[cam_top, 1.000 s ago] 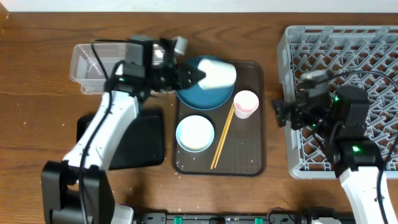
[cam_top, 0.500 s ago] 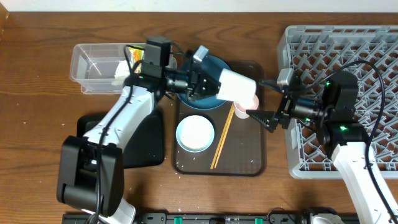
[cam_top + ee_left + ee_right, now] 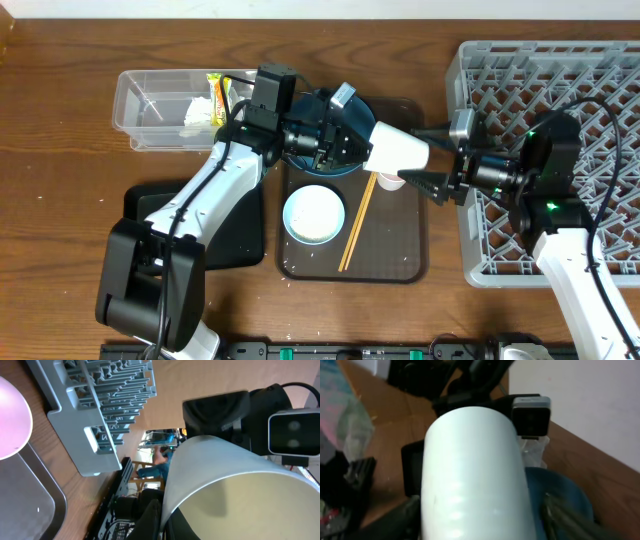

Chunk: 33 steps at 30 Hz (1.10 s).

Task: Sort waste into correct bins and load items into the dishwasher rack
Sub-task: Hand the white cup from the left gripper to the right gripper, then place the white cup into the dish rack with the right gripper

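Over the brown tray (image 3: 400,250), the left jaws are gripping the white cup (image 3: 398,152), base toward 3 o'clock. The right jaws are standing wide around that base.

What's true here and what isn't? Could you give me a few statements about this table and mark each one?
1. The left claw holds the white cup up in the air. True.
2. The white bowl sits in the grey rack. False: it stands on the brown tray.
3. The right claw is open, with its fingers on either side of the cup's base. True.
4. The clear tub holds nothing. False: a white tissue and a yellow wrapper lie in it.
5. The chopsticks lie on the brown tray beside the bowl. True.
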### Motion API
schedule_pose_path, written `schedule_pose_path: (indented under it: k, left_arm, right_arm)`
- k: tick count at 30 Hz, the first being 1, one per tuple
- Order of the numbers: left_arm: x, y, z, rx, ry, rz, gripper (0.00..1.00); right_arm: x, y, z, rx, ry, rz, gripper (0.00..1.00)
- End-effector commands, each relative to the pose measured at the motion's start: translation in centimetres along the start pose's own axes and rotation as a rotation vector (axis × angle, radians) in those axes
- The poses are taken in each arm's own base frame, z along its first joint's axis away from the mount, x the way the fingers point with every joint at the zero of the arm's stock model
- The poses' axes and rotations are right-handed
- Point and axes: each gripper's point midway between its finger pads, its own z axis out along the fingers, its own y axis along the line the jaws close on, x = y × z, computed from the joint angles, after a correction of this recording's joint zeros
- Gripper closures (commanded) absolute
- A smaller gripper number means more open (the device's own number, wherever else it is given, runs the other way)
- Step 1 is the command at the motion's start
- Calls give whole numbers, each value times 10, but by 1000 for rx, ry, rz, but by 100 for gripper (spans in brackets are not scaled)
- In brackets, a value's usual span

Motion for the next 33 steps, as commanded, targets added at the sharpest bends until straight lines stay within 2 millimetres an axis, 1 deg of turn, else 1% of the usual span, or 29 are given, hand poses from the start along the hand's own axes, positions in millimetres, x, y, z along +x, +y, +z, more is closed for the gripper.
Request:
schedule_pose_path:
  k: [1, 9, 12, 13, 16, 17, 19, 20, 22, 23, 24, 25, 26, 28, 29, 30, 32, 33]
  left_arm:
    - [1, -7, 2, 11, 11, 16, 95]
    - [1, -7, 2, 11, 11, 16, 94]
    - [1, -7, 2, 12, 11, 21, 90]
    - [0, -7, 2, 10, 8, 23, 86]
    - [-3, -4, 2, -10, -11, 37, 62]
    - [-5, -2, 1, -22, -22, 53, 57]
    - [-10, 4, 1, -54, -49, 108, 55]
    - [-13, 8, 0, -76, -65, 121, 54]
    - [-21, 21, -3, -150, -114, 140, 49]
    - [-25, 28, -6, -187, -139, 134, 48]
    - [-29, 37, -11, -236, -166, 134, 46]
    - [-32, 48, -18, -294, -195, 130, 44]
    - [-35, 59, -25, -353, -219, 127, 43]
    - [-36, 89, -48, -532, -266, 110, 39]
    - [-32, 105, -64, -653, -280, 96, 36]
    - [-28, 114, -73, -725, -284, 84, 35]
    - [-16, 128, -98, -880, -292, 46, 35]
    - [-10, 131, -109, -944, -295, 33, 35]
  right_arm:
    - [-8, 5, 1, -28, -11, -10, 35]
    - [-6, 5, 2, -29, -6, 4, 38]
    - [-5, 5, 2, -29, -5, 7, 41]
    - [-5, 5, 2, -29, -4, 7, 42]
    - [-3, 5, 2, -24, 2, 20, 43]
    - [-2, 4, 2, -18, 7, 27, 43]
    - [4, 0, 1, 8, 28, 61, 43]
    - [8, -2, 1, 28, 41, 74, 45]
    - [18, -15, -1, 111, 81, 126, 52]
    - [22, -23, -2, 159, 99, 154, 51]
    - [28, -32, -5, 218, 119, 183, 50]
    - [31, -40, -9, 271, 132, 205, 53]
    - [34, -48, -13, 324, 139, 231, 60]
    - [34, -64, -25, 425, 138, 280, 79]
    - [32, -74, -34, 488, 131, 315, 96]
    - [31, -79, -40, 525, 124, 337, 99]
    - [24, -91, -57, 609, 108, 368, 99]
    - [20, -96, -66, 649, 102, 373, 99]
